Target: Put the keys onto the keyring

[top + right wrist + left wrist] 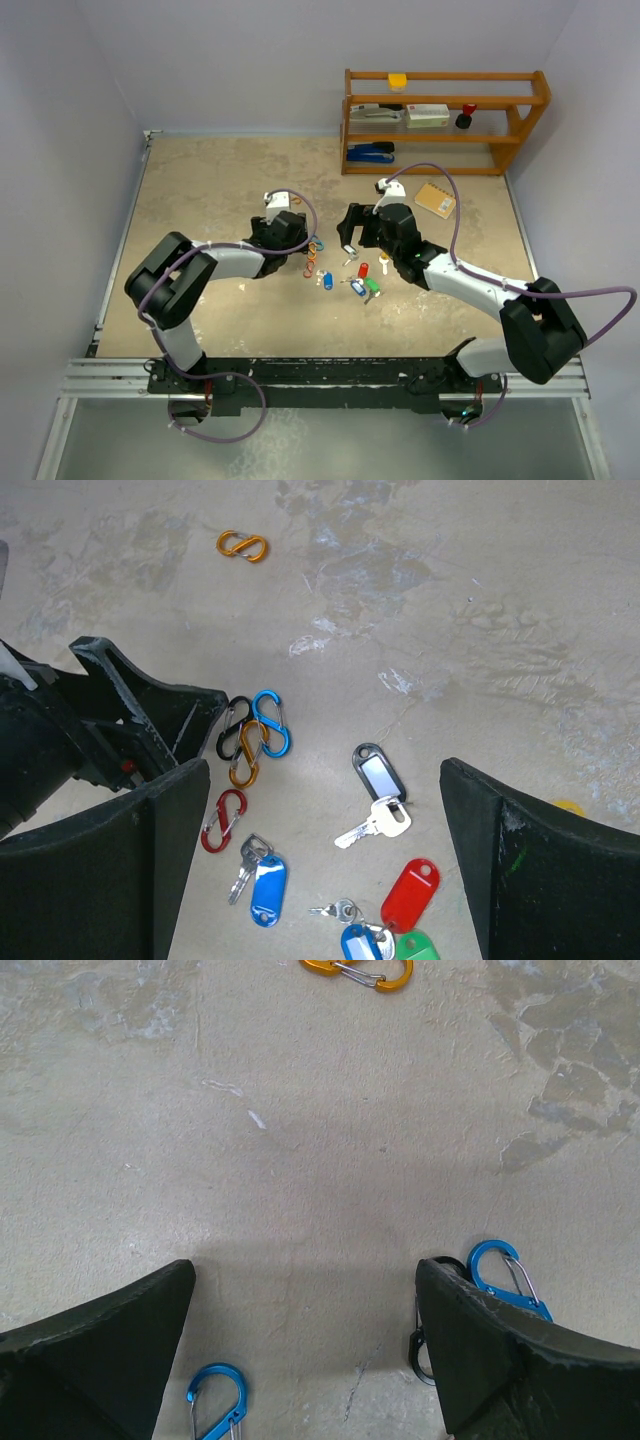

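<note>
**Inspector:** State of the hands?

**Assistant:** The right gripper [322, 770] has its fingers wide apart and holds nothing. The left gripper [305, 1265] is likewise spread and empty. No key is threaded yet. I judge this to be the approach to a first pick.

**Inspector:** Location of the keys?

**Assistant:** The keys [266, 886] lie loose beneath the right gripper, between its fingers. The white-tagged key [378, 778] sits slightly apart from the rest.

**Inspector:** Next move?

**Assistant:** Likely a move of the left gripper to the S-shaped clips. They lie flat, so the pinch must be precise.

**Inspector:** Obstructions?

**Assistant:** S-shaped clips [262, 730] are clustered just beside the finger nearer the left arm. I cannot pick out a distinct keyring.
</note>
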Controlling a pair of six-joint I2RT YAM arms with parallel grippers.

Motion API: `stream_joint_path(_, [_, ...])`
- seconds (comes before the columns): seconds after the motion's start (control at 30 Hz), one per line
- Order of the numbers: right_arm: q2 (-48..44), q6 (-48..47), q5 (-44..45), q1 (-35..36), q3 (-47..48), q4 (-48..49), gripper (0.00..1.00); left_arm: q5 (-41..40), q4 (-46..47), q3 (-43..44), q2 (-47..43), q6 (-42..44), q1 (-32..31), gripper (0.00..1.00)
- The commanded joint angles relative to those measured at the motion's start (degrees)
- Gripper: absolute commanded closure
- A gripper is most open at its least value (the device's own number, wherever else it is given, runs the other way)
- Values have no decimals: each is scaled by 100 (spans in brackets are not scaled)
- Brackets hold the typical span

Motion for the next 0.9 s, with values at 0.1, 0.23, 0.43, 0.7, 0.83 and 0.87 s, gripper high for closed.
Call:
stream_joint_path(0.1, [39, 23, 59, 17, 102, 92, 0, 163, -534, 45, 380, -43, -183, 11])
stream_joint_path(0.23, [17, 21, 68, 17, 102, 84, 0, 192, -538, 97, 386, -43, -228, 11])
stream_joint_path(0.43, [3, 12, 86, 17, 91, 66, 0, 171, -525, 65, 346, -41, -271, 11])
stream_joint_path(0.7, [-6, 12, 98, 12, 68, 66, 0, -56, -710, 214, 570, -20, -518, 11])
stream_joint_path(0.83, [-19, 4, 103, 16, 60, 57, 0, -181, -743, 149, 516, -90, -598, 11])
stream_joint_path(0.87, [-19, 11, 104, 17, 65, 57, 0, -235, -751, 109, 479, -131, -596, 11])
